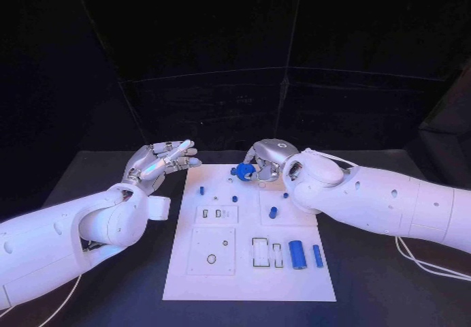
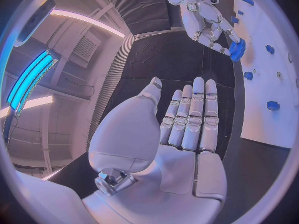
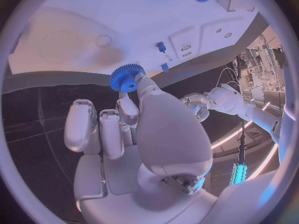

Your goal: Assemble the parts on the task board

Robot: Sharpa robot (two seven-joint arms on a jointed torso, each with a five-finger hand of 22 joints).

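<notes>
A white task board (image 1: 250, 272) lies in the middle of the black table. My right hand (image 1: 263, 160) hovers over the board's far edge and pinches a blue gear (image 1: 241, 170) between thumb and a finger; the gear (image 3: 126, 78) shows its teeth in the right wrist view, and the left wrist view catches the gear (image 2: 236, 50) too. My left hand (image 1: 162, 161) is raised beside the board's far left corner, fingers straight and together, palm bare (image 2: 187, 119). Small blue pegs (image 1: 201, 190) stand near the far end. Two blue cylinders (image 1: 297, 254) lie at the near right.
Rectangular recesses (image 1: 260, 252) and a square plate with an oval hole (image 1: 212, 258) mark the near half of the board. A white cable (image 1: 422, 262) trails on the table by my right arm. Black curtain walls close the back.
</notes>
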